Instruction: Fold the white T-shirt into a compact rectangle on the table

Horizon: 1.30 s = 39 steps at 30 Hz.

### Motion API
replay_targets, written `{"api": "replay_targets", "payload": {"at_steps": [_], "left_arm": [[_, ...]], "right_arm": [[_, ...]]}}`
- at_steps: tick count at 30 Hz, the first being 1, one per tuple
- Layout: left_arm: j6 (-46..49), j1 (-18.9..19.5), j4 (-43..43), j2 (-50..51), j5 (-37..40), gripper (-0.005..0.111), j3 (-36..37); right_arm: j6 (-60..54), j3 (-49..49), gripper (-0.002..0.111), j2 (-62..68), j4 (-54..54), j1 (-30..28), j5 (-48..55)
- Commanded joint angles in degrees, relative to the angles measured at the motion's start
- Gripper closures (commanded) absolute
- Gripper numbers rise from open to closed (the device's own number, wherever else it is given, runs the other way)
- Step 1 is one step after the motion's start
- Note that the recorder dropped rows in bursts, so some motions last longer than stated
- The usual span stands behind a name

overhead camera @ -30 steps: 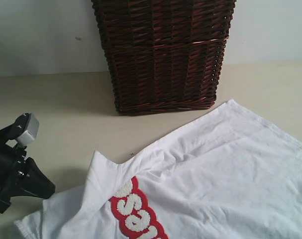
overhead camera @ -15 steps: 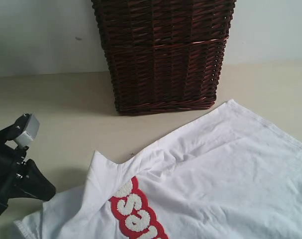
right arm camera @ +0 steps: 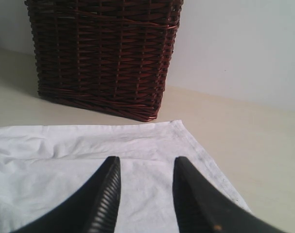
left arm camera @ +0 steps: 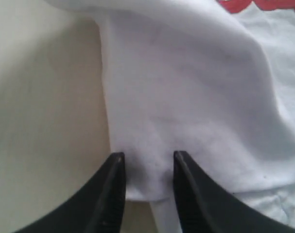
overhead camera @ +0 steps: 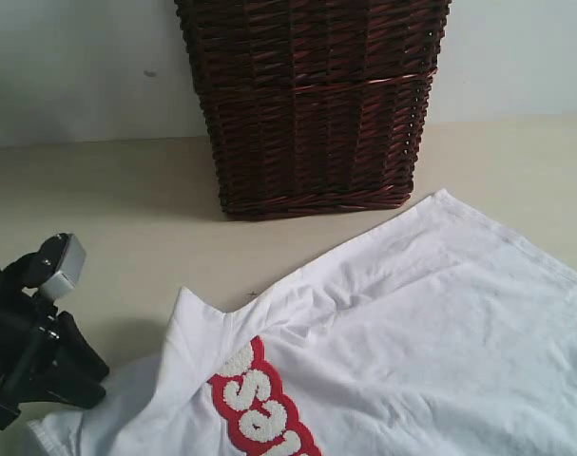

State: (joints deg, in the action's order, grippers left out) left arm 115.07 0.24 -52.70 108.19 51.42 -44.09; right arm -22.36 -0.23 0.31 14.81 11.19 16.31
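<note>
Though a shirt flap lies between our open left fingers, most folding waits — right fingers open, empty.

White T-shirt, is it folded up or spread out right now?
Mostly spread out: the white T-shirt lies wide across the table, with one flap turned over by the red letters.

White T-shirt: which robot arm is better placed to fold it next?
Probably left: the left gripper straddles an edge of the white T-shirt, low at the cloth; the right gripper only hovers above.
</note>
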Motion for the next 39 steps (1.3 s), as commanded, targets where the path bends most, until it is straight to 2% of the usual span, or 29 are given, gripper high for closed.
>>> {"api": "replay_targets", "payload": {"at_steps": [1, 2, 3, 4, 12, 18, 22, 28, 35, 39], "left_arm": [[0.18, -3.23, -0.20, 0.57, -1.01, 0.080, 0.33], [0.14, -3.29, -0.31, 0.44, -1.14, 0.084, 0.33], [0.04, -3.42, -0.44, 0.22, -1.26, 0.099, 0.33], [0.04, -3.42, -0.44, 0.22, -1.26, 0.107, 0.33], [-1.91, -3.42, -0.78, -5.09, -1.26, 0.107, -0.17], [-9.45, -3.42, -0.93, -9.44, -1.26, 0.107, -2.13], [-14.13, -3.42, 2.05, -12.30, -1.02, 0.107, -2.74], [-15.06, -2.67, 8.72, -14.45, -0.79, 0.107, -2.68], [-14.41, -2.67, 4.99, -14.05, -0.75, 0.107, -2.54], [-13.31, -2.67, 2.46, -9.59, -0.86, 0.107, -2.54]], "right_arm": [[0.01, 0.23, 0.072, -0.31, 0.02, -0.31, -0.17], [0.01, 0.23, 0.072, -0.31, 0.02, -0.31, -0.17], [0.01, 0.23, 0.072, -0.31, 0.02, -0.31, -0.17], [0.01, 0.23, 0.072, -0.31, 0.02, -0.31, -0.17], [0.01, 0.23, 0.072, -0.31, 0.02, -0.31, -0.17], [0.01, 0.23, 0.072, -0.31, 0.02, -0.31, -0.17], [0.01, 0.23, 0.072, -0.31, 0.02, -0.31, -0.17], [0.01, 0.23, 0.072, -0.31, 0.02, -0.31, -0.17], [0.01, 0.23, 0.072, -0.31, 0.02, -0.31, -0.17], [0.01, 0.23, 0.072, -0.31, 0.02, -0.31, -0.17]]}}
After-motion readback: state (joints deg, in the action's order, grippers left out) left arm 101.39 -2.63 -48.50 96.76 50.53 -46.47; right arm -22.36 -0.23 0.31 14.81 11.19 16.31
